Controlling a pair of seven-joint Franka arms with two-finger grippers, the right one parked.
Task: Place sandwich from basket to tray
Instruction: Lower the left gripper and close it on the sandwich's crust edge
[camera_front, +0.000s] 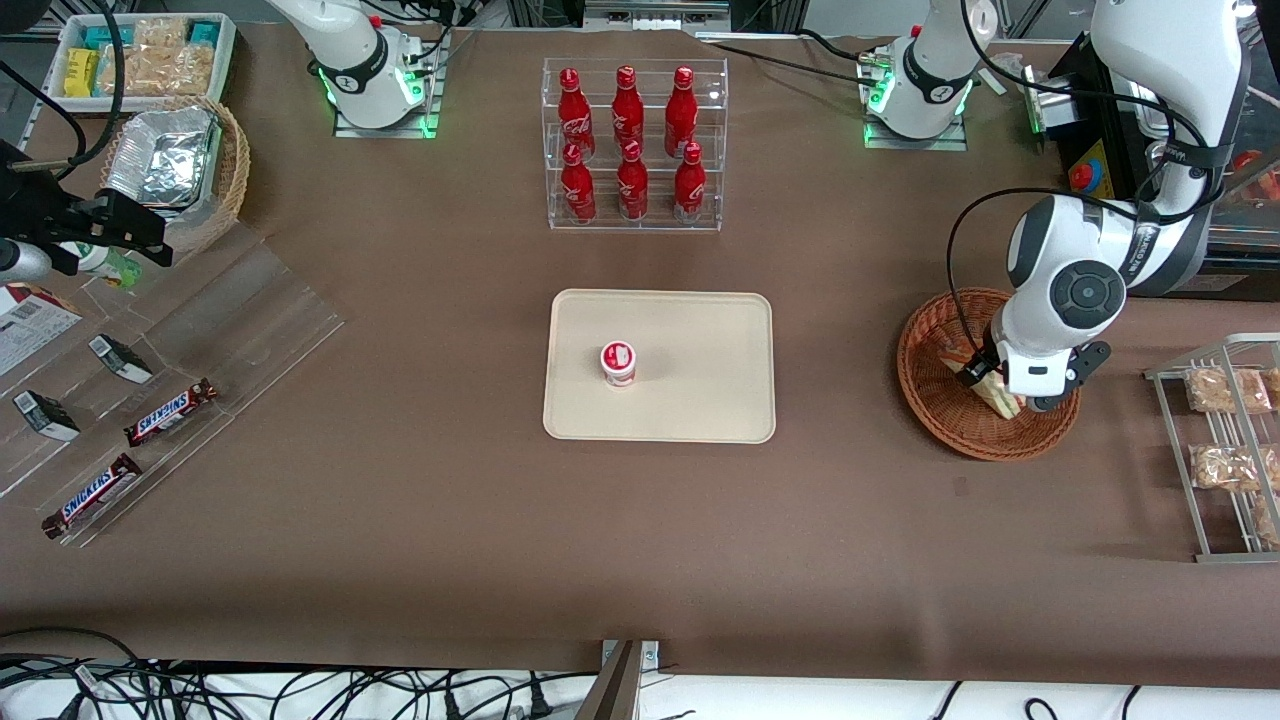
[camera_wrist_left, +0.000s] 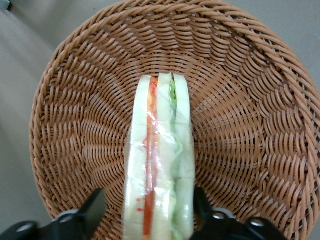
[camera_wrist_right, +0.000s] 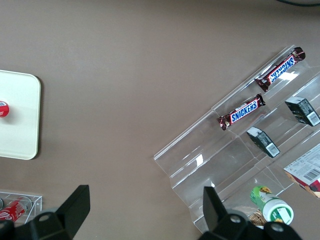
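One small cup (camera_front: 618, 363) stands on the tray (camera_front: 700, 330), well away from the pincer toward the parked arm's end of the bench, leaving bare tray for a landing. The pincer (camera_wrist_left: 150, 212) sits low in the basket (camera_wrist_left: 250, 100), its fingers (camera_wrist_left: 90, 210) open and straddling the sandwich (camera_wrist_left: 160, 165), which stands on edge between them, apparently ready for a squeeze across the bread faces.

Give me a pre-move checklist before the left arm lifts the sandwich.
1. Gripper down inside the basket: ok.
2. Fingers straddle the sandwich, one each side: ok.
3. Fingers closed firmly on the sandwich: not yet.
4. Sandwich standing on edge, wrap intact: ok.
5. Tray has bare room beside the small cup: ok.
6. Table path from basket to tray unobstructed: ok.
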